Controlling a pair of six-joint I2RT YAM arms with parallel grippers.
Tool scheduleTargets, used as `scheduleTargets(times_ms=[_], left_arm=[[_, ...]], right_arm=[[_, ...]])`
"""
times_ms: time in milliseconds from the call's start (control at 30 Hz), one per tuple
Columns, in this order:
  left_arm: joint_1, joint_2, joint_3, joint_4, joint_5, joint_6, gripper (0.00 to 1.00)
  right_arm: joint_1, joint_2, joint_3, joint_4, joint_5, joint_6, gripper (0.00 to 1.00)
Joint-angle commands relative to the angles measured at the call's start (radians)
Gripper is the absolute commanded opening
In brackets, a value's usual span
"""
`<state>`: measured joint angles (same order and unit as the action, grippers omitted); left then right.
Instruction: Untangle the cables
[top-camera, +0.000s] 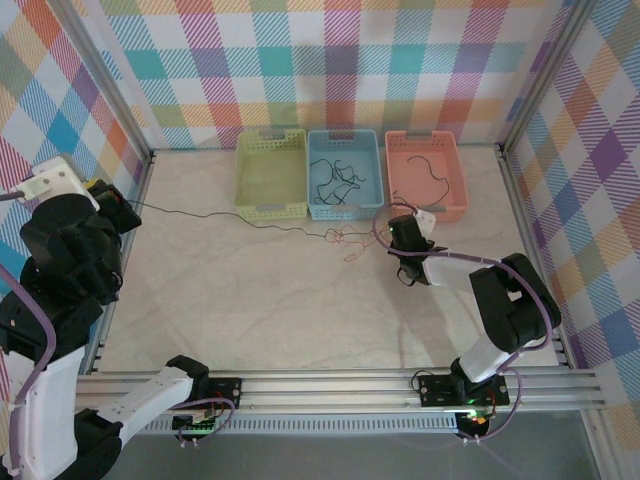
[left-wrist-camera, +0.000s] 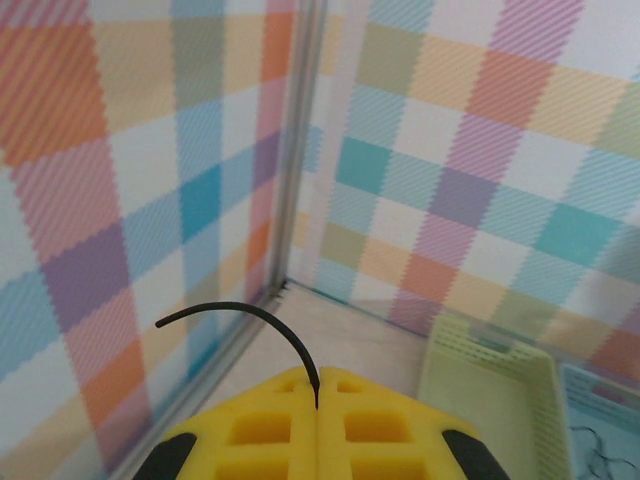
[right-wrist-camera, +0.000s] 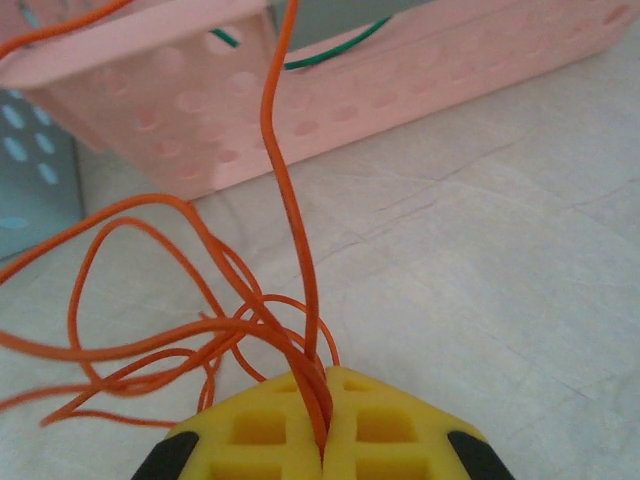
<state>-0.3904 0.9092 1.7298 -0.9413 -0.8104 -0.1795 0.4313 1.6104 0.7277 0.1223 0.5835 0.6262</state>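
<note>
At the left edge of the tabletop (top-camera: 250, 300), the left hand (left-wrist-camera: 317, 405) was raised beside the checked wall (left-wrist-camera: 120, 150). It was clamped shut on a thin black cable (left-wrist-camera: 250, 309), which ran across the tabletop toward the tangle. Just in front of the pink basket (right-wrist-camera: 150, 110), the right hand (right-wrist-camera: 325, 445) was closed on a bunch of orange cables (right-wrist-camera: 285, 220), looping on the tabletop near the blue basket (top-camera: 345, 212). Loose black cables (top-camera: 335, 180) lay inside that basket.

Black cable (left-wrist-camera: 235, 305) in closed left hand (left-wrist-camera: 317, 405)
</note>
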Motion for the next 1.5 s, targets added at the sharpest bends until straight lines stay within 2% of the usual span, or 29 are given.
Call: scheduleTargets(times_ms=[0,133,433,500,667,767,867,1033,1267,1400,1467], left_arm=[[-0.002,-0.017,-0.009,0.036,-0.117,0.071,0.00],[-0.002,-0.011,0.009,0.036,-0.181,0.086,0.00],[-0.002,-0.008,0.001,0.049,-0.143,0.090,0.00],[-0.002,-0.024,-0.030,0.066,-0.024,0.072,0.00],[-0.002,0.008,-0.102,0.079,0.471,-0.002,0.00],[-0.002,0.039,-0.152,0.134,0.730,-0.051,0.00],[-0.002,0.061,-0.188,0.193,0.875,-0.097,0.00],[-0.001,0.111,-0.197,0.222,1.004,-0.133,0.00],[-0.002,0.164,-0.229,0.175,0.953,-0.210,0.00],[-0.002,0.166,-0.261,0.232,1.034,-0.232,0.00],[-0.002,0.163,-0.257,0.254,1.074,-0.241,0.00]], right_arm=[[-0.019,-0.037,0.009,-0.058,0.082,0.093,0.00],[-0.038,-0.065,-0.018,-0.081,0.119,0.166,0.00],[-0.075,-0.072,-0.021,-0.136,0.145,0.254,0.00],[-0.076,-0.069,-0.017,-0.114,0.117,0.212,0.00],[-0.071,-0.075,-0.028,-0.020,0.000,0.114,0.00],[-0.059,-0.090,-0.038,0.019,-0.010,0.068,0.00],[-0.054,-0.097,-0.045,0.055,-0.043,0.025,0.01],[-0.047,-0.109,-0.036,0.081,-0.121,-0.035,0.11],[-0.006,-0.141,-0.053,0.158,-0.153,-0.119,0.36],[0.049,-0.191,-0.112,0.334,-0.180,-0.229,0.43],[0.069,-0.208,-0.152,0.453,-0.287,-0.288,0.43]])
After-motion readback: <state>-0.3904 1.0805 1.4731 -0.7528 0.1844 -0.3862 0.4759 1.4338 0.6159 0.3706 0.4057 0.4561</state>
